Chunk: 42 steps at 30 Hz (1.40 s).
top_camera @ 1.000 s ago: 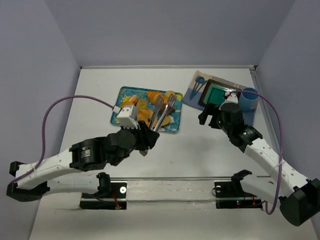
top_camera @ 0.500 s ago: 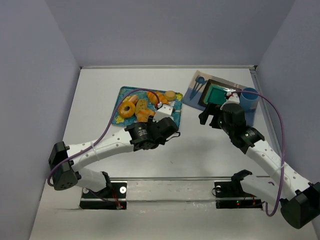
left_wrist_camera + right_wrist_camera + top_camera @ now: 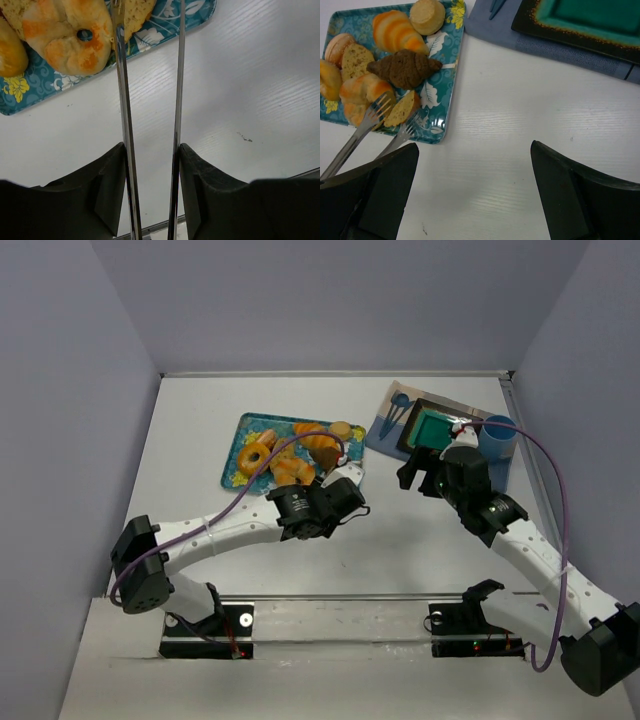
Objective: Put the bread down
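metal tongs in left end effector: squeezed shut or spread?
Spread: the fork-tipped metal tongs show two arms apart, tips over the teal floral tray.

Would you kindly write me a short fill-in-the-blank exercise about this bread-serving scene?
1. The left gripper is shut on a pair of metal ____.
2. The bread lies on a patterned teal ____.
3. The dark plate sits on a ____ placemat.
4. The right gripper holds nothing; its jaws stand ____.
Missing words: tongs; tray; blue; open.
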### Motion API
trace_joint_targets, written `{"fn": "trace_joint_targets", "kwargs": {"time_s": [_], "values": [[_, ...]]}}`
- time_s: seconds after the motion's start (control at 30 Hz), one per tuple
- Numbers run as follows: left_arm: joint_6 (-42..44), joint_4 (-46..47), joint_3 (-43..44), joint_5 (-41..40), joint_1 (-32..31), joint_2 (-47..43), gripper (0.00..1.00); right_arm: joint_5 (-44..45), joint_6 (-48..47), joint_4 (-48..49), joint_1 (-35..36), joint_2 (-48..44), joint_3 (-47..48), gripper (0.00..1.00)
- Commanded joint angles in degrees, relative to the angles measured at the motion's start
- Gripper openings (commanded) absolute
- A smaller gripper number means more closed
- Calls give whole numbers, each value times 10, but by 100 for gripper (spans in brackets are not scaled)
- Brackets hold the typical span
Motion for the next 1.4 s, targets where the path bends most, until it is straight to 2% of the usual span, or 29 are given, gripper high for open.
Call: {"fn": "trace_joint_targets", "kwargs": {"time_s": [0.0, 0.33, 0.57, 0.73, 0.77, 0.97, 1.17, 1.27, 1.37], "values": [[26, -1, -17, 7, 16, 15, 52, -2, 2, 17, 2, -9, 0, 99], [33, 8, -25, 7, 26, 37, 46, 0, 3, 16, 2, -8, 0, 99], [27, -14, -4, 9, 27, 50, 24, 5, 3, 17, 2, -16, 0, 100], [45, -18, 49, 39, 23, 31, 12, 18, 6, 15, 2, -23, 0, 100], [49, -16, 69, 53, 20, 25, 6, 22, 6, 15, 2, -25, 0, 100], [76, 21, 146, 76, 1, 21, 6, 67, 19, 5, 2, -63, 1, 100], [107, 152, 193, 47, 5, 55, 6, 131, 43, -7, 2, -111, 3, 100], [127, 211, 254, 48, 14, 122, 5, 170, 64, -32, 2, -129, 12, 100], [144, 228, 365, 79, 35, 218, 5, 197, 86, -51, 2, -150, 16, 100]]}}
